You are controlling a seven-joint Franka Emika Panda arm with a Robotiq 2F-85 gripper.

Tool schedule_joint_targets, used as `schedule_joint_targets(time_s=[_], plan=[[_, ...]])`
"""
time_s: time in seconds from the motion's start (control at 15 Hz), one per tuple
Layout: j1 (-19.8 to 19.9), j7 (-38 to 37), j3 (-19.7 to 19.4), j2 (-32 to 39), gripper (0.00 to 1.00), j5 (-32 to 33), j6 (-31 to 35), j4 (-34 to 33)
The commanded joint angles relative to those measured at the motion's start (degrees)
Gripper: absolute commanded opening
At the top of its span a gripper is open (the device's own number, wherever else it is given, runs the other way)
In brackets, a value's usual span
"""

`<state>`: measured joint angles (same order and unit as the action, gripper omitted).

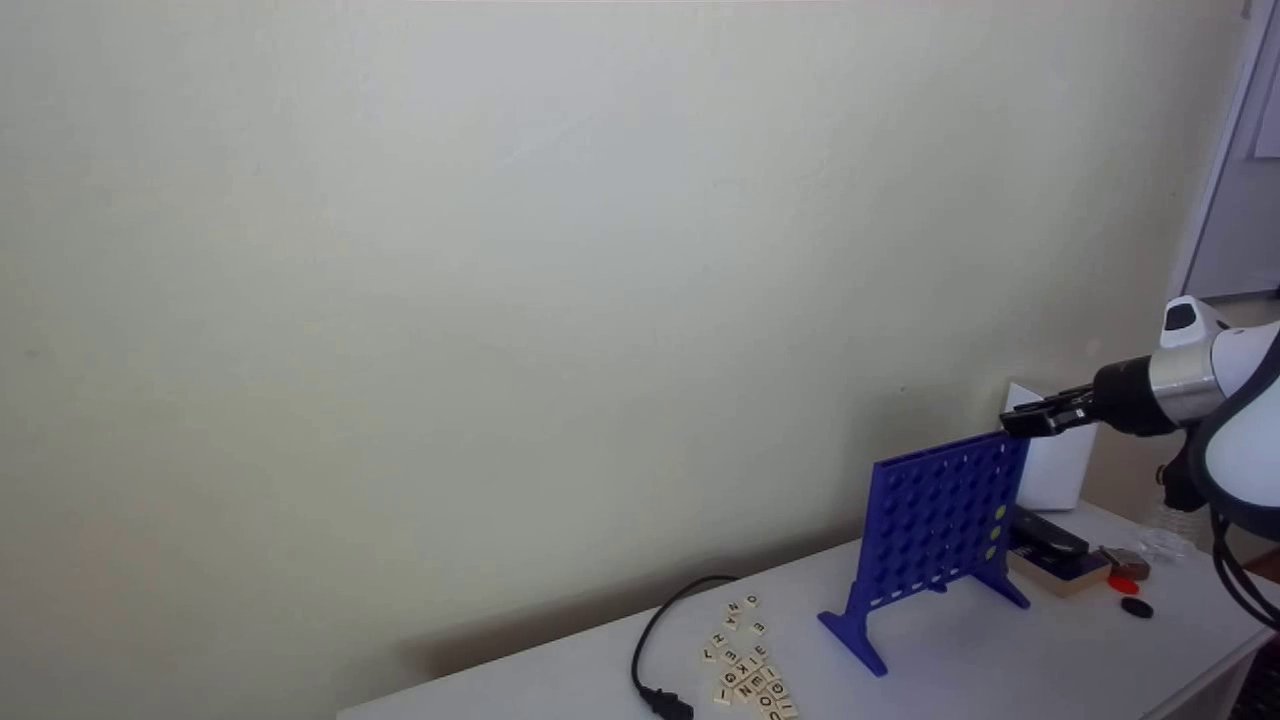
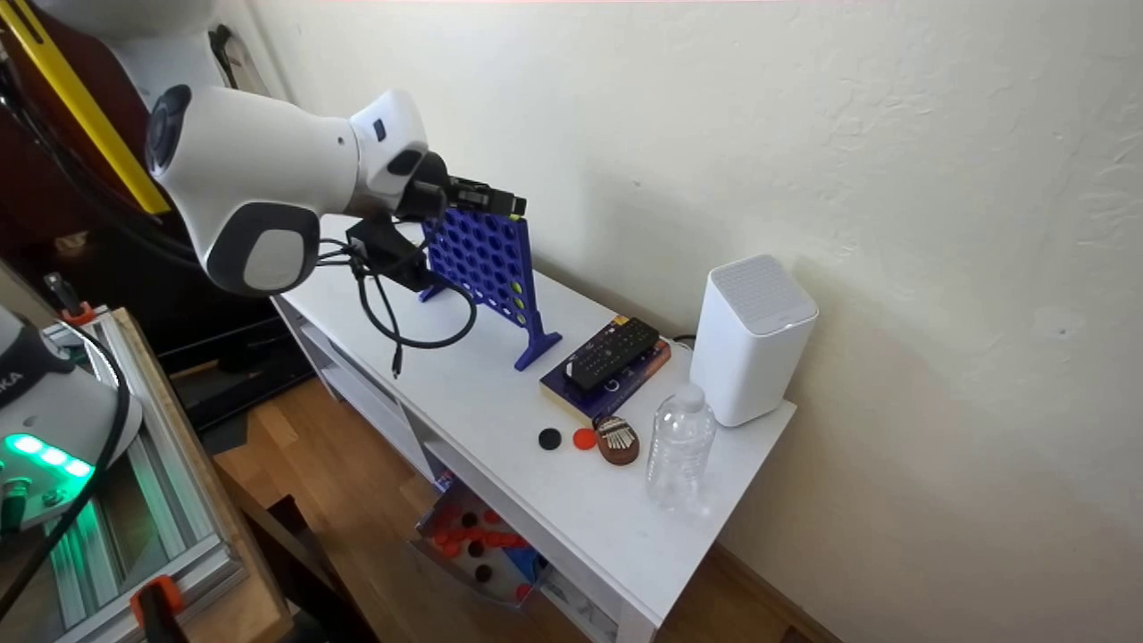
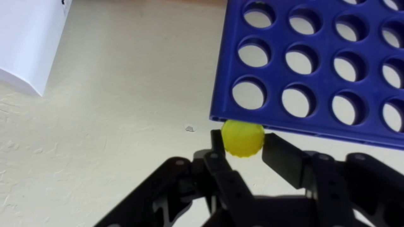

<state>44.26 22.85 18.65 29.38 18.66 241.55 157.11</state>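
My gripper (image 3: pixel 242 143) is shut on a yellow disc (image 3: pixel 242 135), with one fingertip on each side of it. The disc is at the top edge of a blue upright grid rack (image 3: pixel 277 75), at its end column. The disc's far edge is hidden by the rack's rim; I cannot tell how deep it sits in the slot. In both exterior views the gripper (image 1: pixel 1025 420) (image 2: pixel 513 205) is at the top corner of the rack (image 1: pixel 935 520) (image 2: pixel 487 254). Yellow discs (image 1: pixel 995 533) (image 2: pixel 519 302) show low in that same end column.
A dark remote (image 2: pixel 613 353) lies on a book (image 2: pixel 571 393) beside the rack. Near it are a white box-shaped device (image 2: pixel 750 348), a clear bottle (image 2: pixel 680 446), a small thumb piano (image 2: pixel 618 440), a red disc (image 2: pixel 584 438) and a black disc (image 2: pixel 550 438). Letter tiles (image 1: pixel 745 670) and a cable (image 1: pixel 640 640) lie beyond.
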Motion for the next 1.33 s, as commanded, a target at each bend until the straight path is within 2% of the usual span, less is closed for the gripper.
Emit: schedule_joint_targets(time_s=[0.0,0.07,0.13,0.2,0.27,0.33,0.67,0.87,1.07,1.27], plan=[[1.3,2.5,1.4,1.7,0.13,-1.6,0.9,0.0],[1.5,2.3,1.5,1.6,0.13,-1.3,0.9,0.0],[1.9,2.2,1.7,1.6,0.41,-1.0,0.9,0.0],[1.9,2.2,1.7,1.7,0.57,-0.9,1.1,0.0],[1.8,2.3,1.5,2.1,0.66,-0.9,1.5,0.0],[2.3,2.3,1.8,2.3,0.68,-0.6,1.5,0.0],[4.0,2.0,2.9,2.2,1.0,-0.2,1.5,0.0],[4.3,0.8,3.3,2.1,1.0,-0.8,1.5,0.1],[2.3,-1.7,1.6,2.4,1.0,-1.5,1.4,0.1],[2.2,-4.3,1.5,1.1,1.0,-1.7,1.0,0.1]])
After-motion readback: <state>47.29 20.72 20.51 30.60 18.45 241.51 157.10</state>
